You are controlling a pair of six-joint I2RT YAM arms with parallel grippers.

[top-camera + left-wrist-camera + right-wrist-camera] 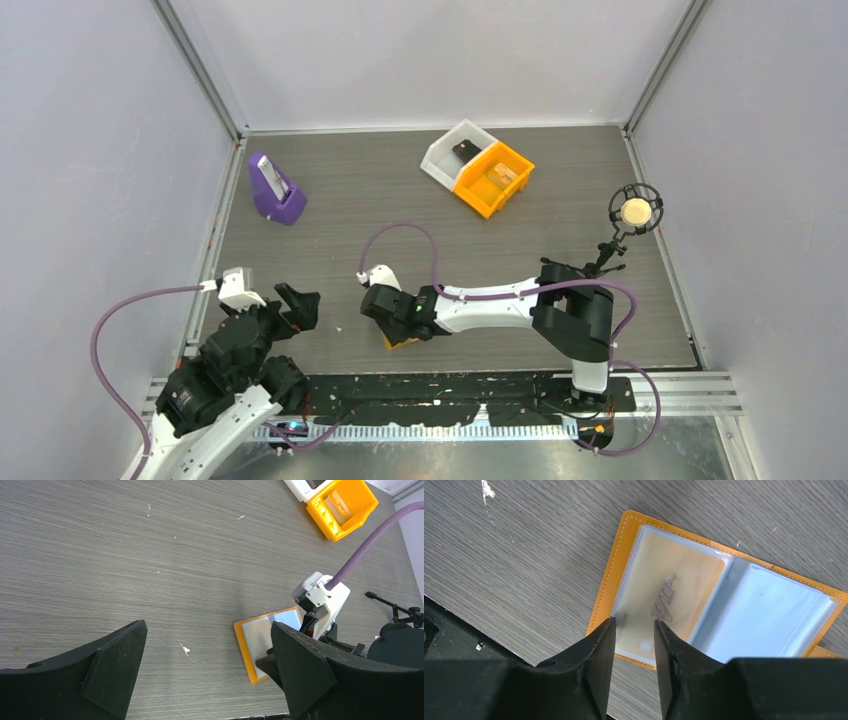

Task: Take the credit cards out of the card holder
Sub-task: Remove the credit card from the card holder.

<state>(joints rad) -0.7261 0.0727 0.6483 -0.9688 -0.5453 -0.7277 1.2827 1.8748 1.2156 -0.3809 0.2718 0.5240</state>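
The orange card holder (616,545) lies open like a book on the table near the front edge, its clear sleeves facing up. A gold credit card (664,595) sits inside the left sleeve, and the right sleeve looks pale blue. My right gripper (634,622) hangs just over the card's near end, jaws narrowly open with nothing between them. In the top view this gripper (385,315) hides most of the card holder (400,343). My left gripper (207,625) stands wide open to the left of the card holder (257,637), holding nothing.
An orange bin (493,178) and a white bin (455,152) stand together at the back. A purple stand (274,190) is at the back left and a microphone (634,211) at the right. The table's front edge runs just in front of the card holder.
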